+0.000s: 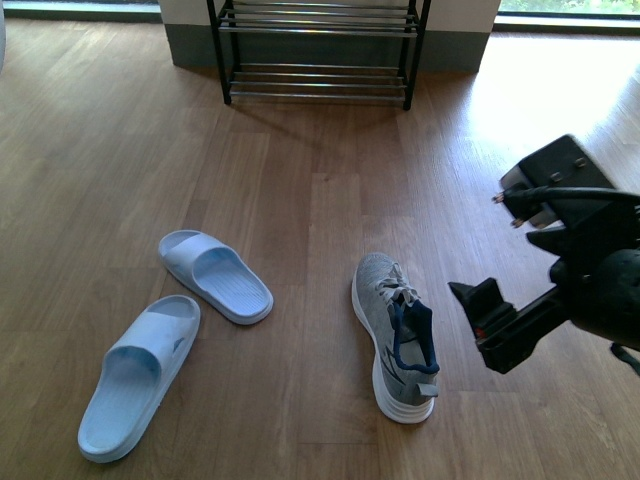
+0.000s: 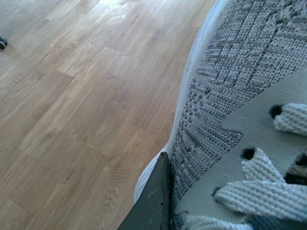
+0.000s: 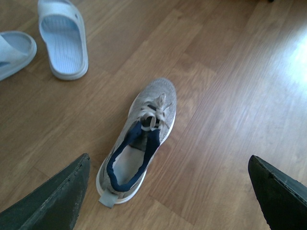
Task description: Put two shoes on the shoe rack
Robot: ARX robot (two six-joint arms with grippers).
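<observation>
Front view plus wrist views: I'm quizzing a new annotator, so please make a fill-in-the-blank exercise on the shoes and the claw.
Left of the grey sneaker lie ___ pale blue slippers. The grey sneaker rests on the ___, not on the shoe rack. The right claw is ___ (open or shut).
Missing words: two; floor; open.

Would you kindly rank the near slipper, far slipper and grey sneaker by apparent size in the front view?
1. near slipper and grey sneaker, too alike to separate.
2. far slipper, though it lies farther from the camera.
</observation>
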